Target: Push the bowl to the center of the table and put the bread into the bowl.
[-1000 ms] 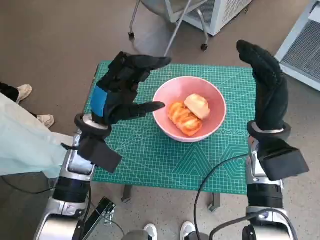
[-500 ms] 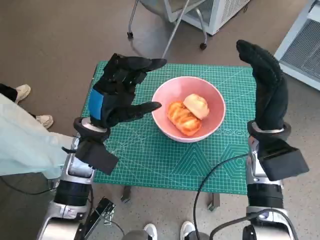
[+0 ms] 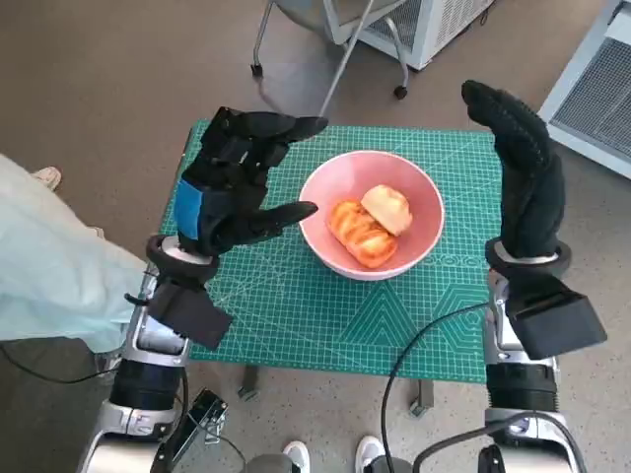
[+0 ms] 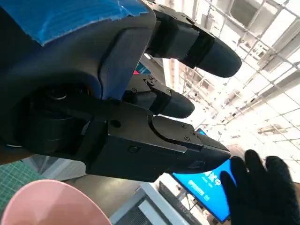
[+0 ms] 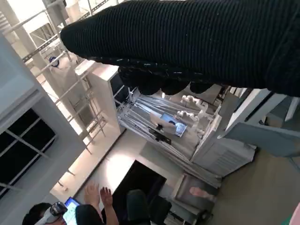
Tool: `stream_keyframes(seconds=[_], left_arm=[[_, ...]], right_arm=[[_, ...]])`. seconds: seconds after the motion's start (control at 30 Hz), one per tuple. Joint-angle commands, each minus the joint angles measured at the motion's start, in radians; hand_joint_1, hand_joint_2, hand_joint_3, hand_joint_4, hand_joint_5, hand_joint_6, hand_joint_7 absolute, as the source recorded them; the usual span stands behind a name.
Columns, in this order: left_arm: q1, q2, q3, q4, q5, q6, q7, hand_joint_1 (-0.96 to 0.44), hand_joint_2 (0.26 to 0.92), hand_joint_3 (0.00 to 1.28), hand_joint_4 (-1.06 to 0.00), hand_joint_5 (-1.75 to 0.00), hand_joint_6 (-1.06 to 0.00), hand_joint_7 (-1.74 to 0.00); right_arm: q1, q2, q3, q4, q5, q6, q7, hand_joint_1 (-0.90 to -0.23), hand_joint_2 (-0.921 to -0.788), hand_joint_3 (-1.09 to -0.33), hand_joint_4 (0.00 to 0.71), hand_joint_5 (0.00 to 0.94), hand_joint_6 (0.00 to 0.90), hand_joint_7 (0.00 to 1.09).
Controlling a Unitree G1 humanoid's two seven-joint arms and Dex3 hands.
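Setting: an indoor robotics lab. Evidence: green cutting mat (image 3: 296, 305) on the table beneath both hands, glazed truss ceiling (image 4: 262, 70), white equipment racks (image 5: 187, 126), seated operator (image 5: 61, 213).

- The head view is evenly and softly lit; only faint shadows are cast on the green mat (image 3: 325, 305) of the bench.
- Straight lines are bent toward that view's edges by the wide lens.
- The left wrist view is washed out by glare from bright ceiling panes, and the left hand (image 4: 117, 117) is rendered dark but sharp.
- The right wrist view is backlit; the glove (image 5: 197, 42) is seen nearly as a silhouette.
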Motion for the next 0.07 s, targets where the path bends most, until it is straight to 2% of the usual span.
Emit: stream_keyframes(seconds=[0.03, 0.07], left_arm=[[0.016, -0.01, 0.006, -0.027, 0.008, 0.012, 0.015, 0.1, 0.875, 0.11, -0.2, -0.8, -0.25, -0.95], [0.016, -0.012, 0.006, -0.028, 0.008, 0.012, 0.015, 0.1, 0.875, 0.11, -0.2, -0.81, -0.24, -0.95]], right_arm=[[0.023, 0.005, 0.004, 0.005, 0.019, 0.004, 0.016, -0.582, -0.921, -0.793, 0.393, 0.015, 0.059, 0.8], [0.023, 0.005, 0.004, 0.006, 0.022, 0.003, 0.018, -0.58, -0.921, -0.793, 0.393, 0.015, 0.06, 0.8]])
